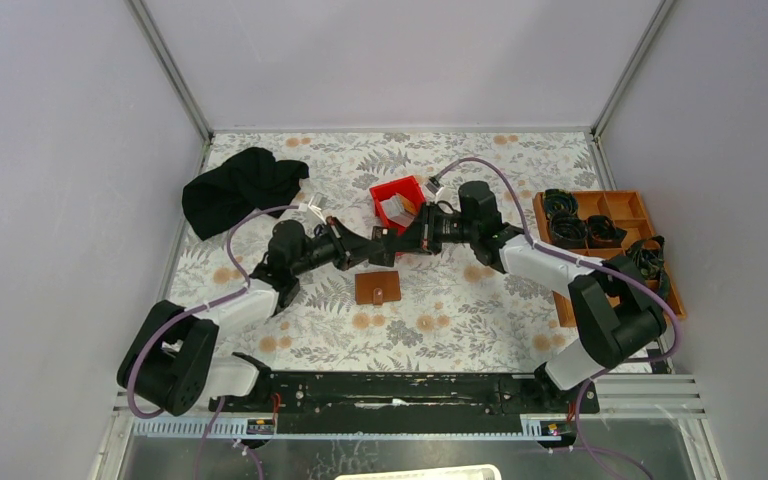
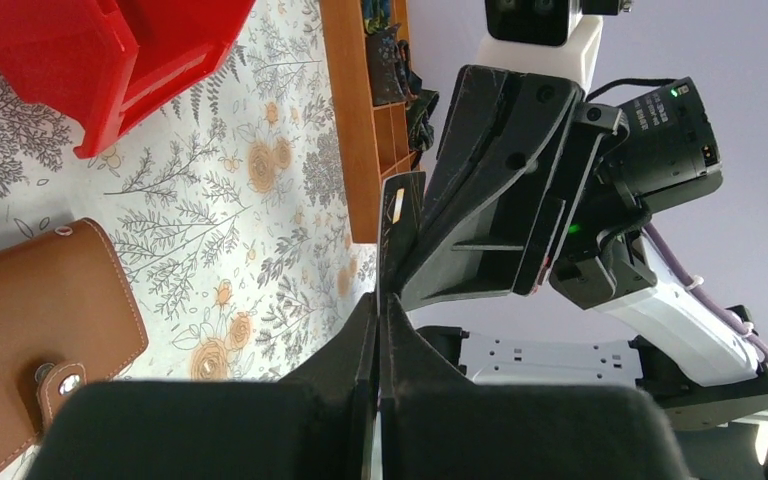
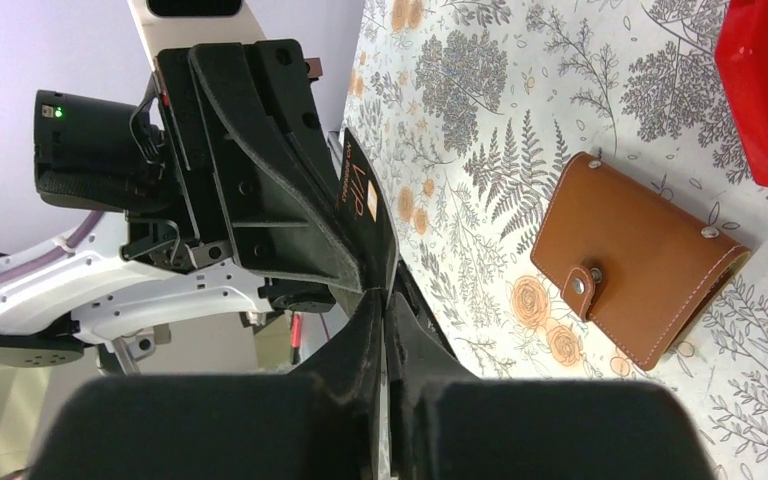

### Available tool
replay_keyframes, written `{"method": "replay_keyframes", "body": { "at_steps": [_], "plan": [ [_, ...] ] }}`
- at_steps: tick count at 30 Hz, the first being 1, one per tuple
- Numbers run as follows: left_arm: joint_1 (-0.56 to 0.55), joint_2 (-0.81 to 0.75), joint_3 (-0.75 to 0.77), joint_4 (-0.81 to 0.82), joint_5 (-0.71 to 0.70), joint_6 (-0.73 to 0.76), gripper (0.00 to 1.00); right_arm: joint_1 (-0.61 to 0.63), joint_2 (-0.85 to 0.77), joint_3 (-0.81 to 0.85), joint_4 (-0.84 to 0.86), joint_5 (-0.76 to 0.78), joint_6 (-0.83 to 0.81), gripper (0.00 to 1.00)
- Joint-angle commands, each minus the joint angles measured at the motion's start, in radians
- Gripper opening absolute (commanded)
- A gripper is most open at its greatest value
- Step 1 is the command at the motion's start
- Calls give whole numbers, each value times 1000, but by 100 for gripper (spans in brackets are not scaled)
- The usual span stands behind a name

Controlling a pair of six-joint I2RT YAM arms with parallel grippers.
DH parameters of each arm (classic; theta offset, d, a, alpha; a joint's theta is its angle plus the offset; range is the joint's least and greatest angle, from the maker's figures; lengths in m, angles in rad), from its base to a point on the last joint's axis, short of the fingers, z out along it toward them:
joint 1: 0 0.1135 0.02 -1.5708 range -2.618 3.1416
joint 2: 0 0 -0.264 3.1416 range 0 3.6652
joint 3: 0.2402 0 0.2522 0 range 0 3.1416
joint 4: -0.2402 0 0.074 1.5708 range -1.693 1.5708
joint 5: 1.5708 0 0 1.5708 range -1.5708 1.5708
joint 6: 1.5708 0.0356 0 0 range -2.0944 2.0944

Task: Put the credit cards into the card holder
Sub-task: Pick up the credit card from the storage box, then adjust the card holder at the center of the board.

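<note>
A dark credit card (image 3: 362,195) with gold lettering is held edge-up in the air between my two grippers; it also shows in the left wrist view (image 2: 400,215). My left gripper (image 2: 380,300) is shut on one end of it. My right gripper (image 3: 385,298) is shut on the other end. The two meet (image 1: 392,240) just above the brown card holder (image 1: 377,287), which lies closed but unclasped on the table, also seen in the wrist views (image 2: 30,330) (image 3: 640,255). A pale card (image 1: 397,209) lies in the red bin (image 1: 412,187).
The red bin (image 2: 110,60) sits just behind the grippers. An orange-brown compartment tray (image 1: 646,215) with dark items stands at the right. A black cloth (image 1: 240,187) lies at the back left. Metal frame posts border the floral table.
</note>
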Motion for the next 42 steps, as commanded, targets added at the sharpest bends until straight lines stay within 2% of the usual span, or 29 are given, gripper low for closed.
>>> {"method": "replay_keyframes", "body": {
  "at_steps": [1, 3, 4, 7, 11, 17, 21, 24, 29, 36, 38, 42],
  "plan": [
    [0, 18, -10, 80, 26, -18, 5, 14, 15, -14, 120, -49, 52, 0],
    [4, 16, -14, 54, 15, -15, 33, 14, 14, -17, 128, -51, 58, 0],
    [7, 14, -18, 48, 10, -12, 41, 14, 13, -17, 128, -51, 57, 0],
    [19, 4, -33, 34, -2, -8, 52, 13, 7, -17, 125, -51, 58, 0],
    [44, -12, -36, -25, -24, 19, 61, 13, -5, -18, 107, -43, 50, 0],
    [86, -72, -32, -230, -118, 98, 63, 13, -39, -19, -11, 15, -13, 0],
    [92, -118, -5, -444, -269, 168, 62, 16, -66, -12, -129, 79, -72, 0],
    [91, -140, 9, -542, -390, 183, 60, 27, -83, 7, -230, 142, -112, 0],
    [91, -108, 74, -645, -481, 246, 52, 75, -91, 64, -391, 261, -148, 0],
    [90, 31, 195, -734, -508, 364, 45, 149, -85, 155, -597, 432, -155, 0],
    [90, 58, 217, -741, -509, 383, 43, 158, -100, 155, -646, 488, -160, 0],
    [86, 112, 254, -763, -516, 418, 39, 166, -130, 123, -705, 505, -165, 0]
  ]
}}
